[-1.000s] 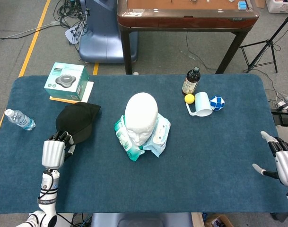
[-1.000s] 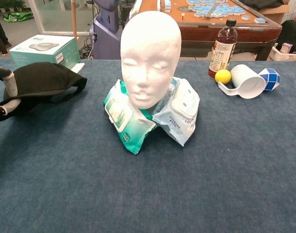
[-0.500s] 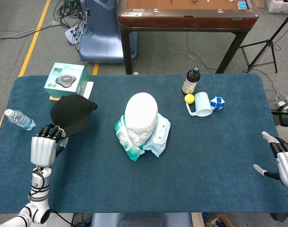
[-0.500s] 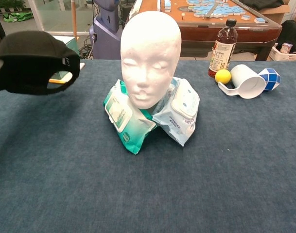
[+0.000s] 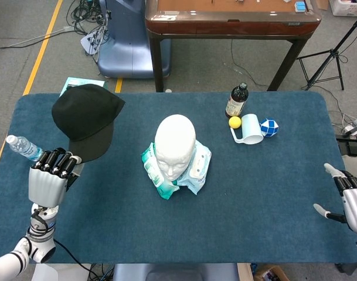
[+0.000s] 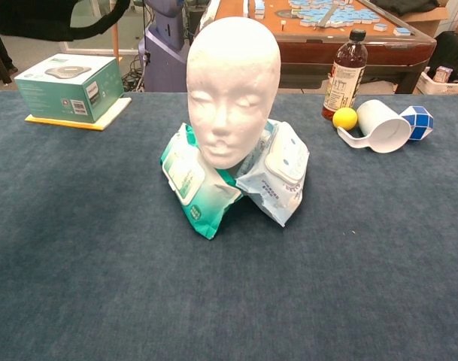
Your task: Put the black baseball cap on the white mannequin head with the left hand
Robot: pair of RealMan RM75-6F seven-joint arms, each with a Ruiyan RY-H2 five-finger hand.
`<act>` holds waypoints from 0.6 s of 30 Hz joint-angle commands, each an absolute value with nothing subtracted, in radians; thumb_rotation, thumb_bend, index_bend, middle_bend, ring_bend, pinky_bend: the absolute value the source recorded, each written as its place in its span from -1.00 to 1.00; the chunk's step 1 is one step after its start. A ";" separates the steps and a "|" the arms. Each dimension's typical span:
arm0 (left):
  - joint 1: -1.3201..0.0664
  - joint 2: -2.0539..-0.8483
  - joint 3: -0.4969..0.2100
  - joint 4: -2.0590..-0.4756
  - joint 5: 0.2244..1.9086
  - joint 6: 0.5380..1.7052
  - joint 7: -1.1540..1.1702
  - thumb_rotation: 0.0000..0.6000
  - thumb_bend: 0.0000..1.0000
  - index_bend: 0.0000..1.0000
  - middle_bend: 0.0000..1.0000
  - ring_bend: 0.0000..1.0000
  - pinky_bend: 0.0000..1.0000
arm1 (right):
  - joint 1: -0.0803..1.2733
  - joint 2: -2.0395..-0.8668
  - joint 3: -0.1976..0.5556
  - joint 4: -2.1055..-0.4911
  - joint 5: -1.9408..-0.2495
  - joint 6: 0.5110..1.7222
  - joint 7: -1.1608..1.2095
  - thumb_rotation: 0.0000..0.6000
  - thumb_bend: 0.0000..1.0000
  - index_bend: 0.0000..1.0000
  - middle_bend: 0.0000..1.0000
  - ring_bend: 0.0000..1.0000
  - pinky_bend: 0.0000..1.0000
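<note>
room: grey floor behind, with a brown wooden table [image 5: 231, 17] and a blue machine base [image 5: 126, 41] past the far edge of the blue-carpeted counter [image 5: 254, 193].
cap: black baseball cap [image 5: 87, 120] is up in the air over the counter's left part, higher than half a second ago, when it hung lower and nearer the counter; in the chest view only its underside shows at the top left corner [image 6: 56, 19]. it now hides most of the teal box in the head view.
left hand: left hand [image 5: 48, 178] grips the cap's brim, fingers curled over its edge; it has risen since the earlier frame.
head: white mannequin head [image 5: 174, 143] stands bare at the counter's middle, well apart from the cap, propped among packs of wet wipes [image 6: 187, 180]; unmoved.
right hand: right hand [image 5: 348, 199] hovers over the counter's right edge, holding nothing, fingers spread; same place as before.
box: teal box [image 6: 63, 84] on a yellow pad at the far left.
water bottle: stands at the left edge [image 5: 23, 146].
far right group: dark bottle [image 5: 237, 100], yellow ball [image 5: 234, 122], white mug [image 5: 250, 130] on its side, blue-and-white puzzle ball [image 5: 270, 127], all close together.
</note>
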State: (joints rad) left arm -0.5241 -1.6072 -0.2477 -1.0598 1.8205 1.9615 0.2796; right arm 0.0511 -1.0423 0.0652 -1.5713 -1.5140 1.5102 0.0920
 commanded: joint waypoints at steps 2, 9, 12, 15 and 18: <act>-0.572 -1.582 -0.249 -1.137 1.897 1.960 0.356 1.00 -0.33 0.49 0.51 0.04 0.36 | 0.051 -1.042 0.066 -1.571 -1.513 1.511 0.094 1.00 -1.00 -0.84 -0.53 -0.63 -0.48; -0.661 -1.598 -0.247 -1.217 1.984 1.863 0.458 1.00 -0.33 0.52 0.55 0.07 0.38 | 0.049 -1.039 0.067 -1.569 -1.511 1.512 0.104 1.00 -1.00 -0.84 -0.53 -0.63 -0.48; -0.697 -1.622 -0.247 -1.215 1.997 1.812 0.484 1.00 -0.33 0.52 0.56 0.07 0.39 | 0.047 -1.036 0.069 -1.566 -1.508 1.514 0.115 1.00 -1.00 -0.84 -0.53 -0.63 -0.48; -0.728 -1.652 -0.246 -1.197 2.002 1.773 0.494 1.00 -0.33 0.53 0.56 0.07 0.39 | 0.045 -1.032 0.071 -1.564 -1.505 1.515 0.127 1.00 -1.00 -0.84 -0.53 -0.63 -0.48; -0.766 -1.695 -0.244 -1.149 2.011 1.729 0.517 1.00 -0.33 0.53 0.56 0.08 0.41 | 0.043 -1.028 0.073 -1.559 -1.501 1.517 0.144 1.00 -1.00 -0.84 -0.53 -0.63 -0.48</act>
State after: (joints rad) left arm -0.7442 -1.6717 -0.2456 -1.1735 2.0034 1.7521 0.5020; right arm 0.0442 -1.0297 0.0721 -1.5606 -1.5026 1.5160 0.1408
